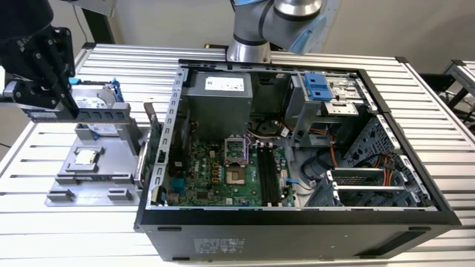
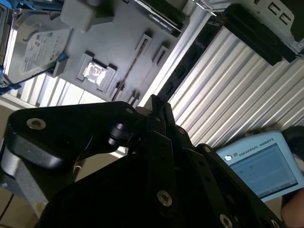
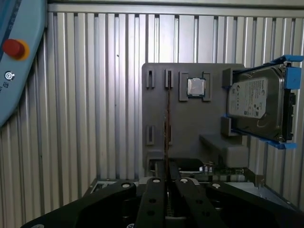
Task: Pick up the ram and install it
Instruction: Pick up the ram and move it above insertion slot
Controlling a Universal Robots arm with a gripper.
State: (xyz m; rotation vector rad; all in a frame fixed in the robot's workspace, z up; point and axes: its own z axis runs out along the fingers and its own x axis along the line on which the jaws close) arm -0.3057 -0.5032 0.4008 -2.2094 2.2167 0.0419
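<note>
The ram is held in my gripper's fingers above the grey parts tray (image 3: 190,128) and shows as a thin dark line in the first wrist view and as a broad dark strip in the second. My black gripper (image 3: 166,180) (image 2: 158,103) hangs above the tray, with its fingers closed on the ram. In the exterior view the gripper (image 1: 69,109) is high at the left, in front of the hard drive. The long black memory slots (image 1: 268,173) lie on the green motherboard inside the open computer case (image 1: 159,161).
On the tray sit a silver hard drive in a blue frame (image 3: 256,102) (image 1: 97,101) and a small square processor (image 3: 196,87) (image 1: 87,157). A teach pendant with a red button (image 3: 14,57) is held in a person's hand, off the ribbed aluminium table (image 3: 95,95). The case's walls rise beside the tray.
</note>
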